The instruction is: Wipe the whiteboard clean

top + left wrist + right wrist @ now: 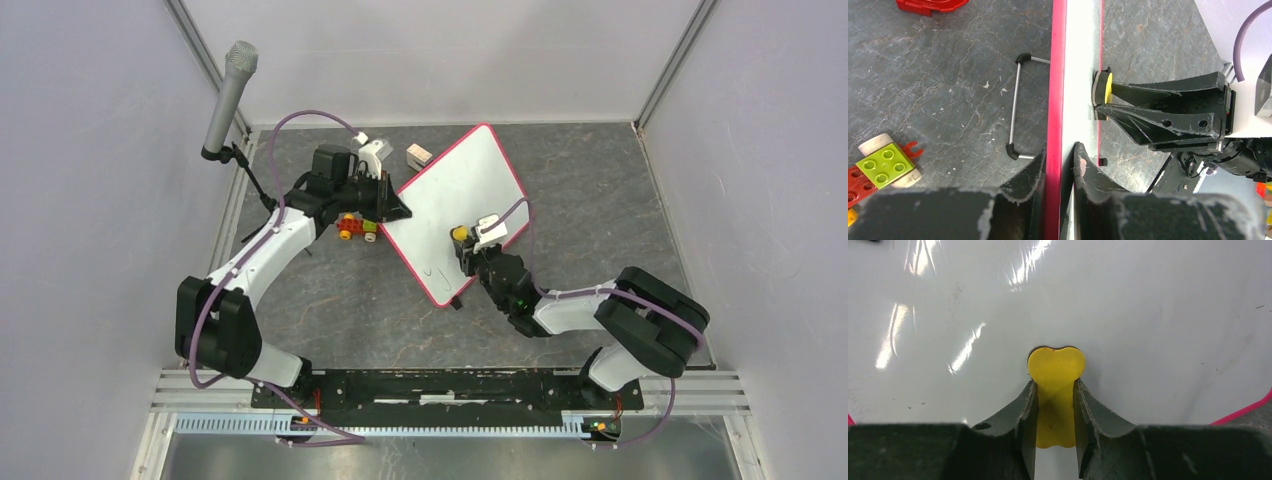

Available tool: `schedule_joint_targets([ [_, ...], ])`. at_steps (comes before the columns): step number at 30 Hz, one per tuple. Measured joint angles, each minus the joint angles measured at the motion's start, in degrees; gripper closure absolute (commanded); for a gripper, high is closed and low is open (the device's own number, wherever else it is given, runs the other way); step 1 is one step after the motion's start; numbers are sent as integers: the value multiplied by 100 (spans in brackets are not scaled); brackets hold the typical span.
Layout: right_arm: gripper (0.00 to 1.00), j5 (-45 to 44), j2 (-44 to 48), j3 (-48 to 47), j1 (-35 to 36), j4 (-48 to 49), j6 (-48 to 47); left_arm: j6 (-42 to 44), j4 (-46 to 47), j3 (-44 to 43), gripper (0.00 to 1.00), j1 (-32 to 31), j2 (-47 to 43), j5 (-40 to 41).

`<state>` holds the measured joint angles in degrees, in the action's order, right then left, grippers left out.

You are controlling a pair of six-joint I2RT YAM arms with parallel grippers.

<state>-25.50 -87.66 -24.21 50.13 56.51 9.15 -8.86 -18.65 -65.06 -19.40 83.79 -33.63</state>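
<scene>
The whiteboard [455,190] has a red-pink rim and lies at an angle at the table's middle back, with faint black marks near its near corner [432,270]. My left gripper [395,207] is shut on its left edge. In the left wrist view the board is seen edge-on [1080,60], with the gripper [1058,157] clamped on the red rim. My right gripper [466,243] is shut on a yellow eraser [459,232] and presses it against the white surface. The right wrist view shows the eraser [1056,370] between the jaws of that gripper [1055,386], on the board [1148,300].
A Lego toy car [355,227] sits just left of the board, also in the left wrist view [883,165]. A small wooden block [418,154] lies behind the board. A microphone [228,95] stands at back left. A wire stand [1015,107] lies under the board's edge.
</scene>
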Motion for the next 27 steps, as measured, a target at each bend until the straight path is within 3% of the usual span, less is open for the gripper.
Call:
schedule_joint_targets([
  [7, 71, -531, -39, -199, 846, -179, -251, 0, -420, 31, 98, 22, -234, 48],
  [13, 71, -289, -46, -348, 1692, -249, -299, 4, -575, 166, 98, 24, -496, 59],
  [19, 71, -323, -31, -328, 1650, -332, -79, 4, -382, 334, 98, 31, -588, 118],
  [27, 71, -831, 184, 387, 1252, -448, 219, 2, -343, 358, 98, 7, -608, 170],
])
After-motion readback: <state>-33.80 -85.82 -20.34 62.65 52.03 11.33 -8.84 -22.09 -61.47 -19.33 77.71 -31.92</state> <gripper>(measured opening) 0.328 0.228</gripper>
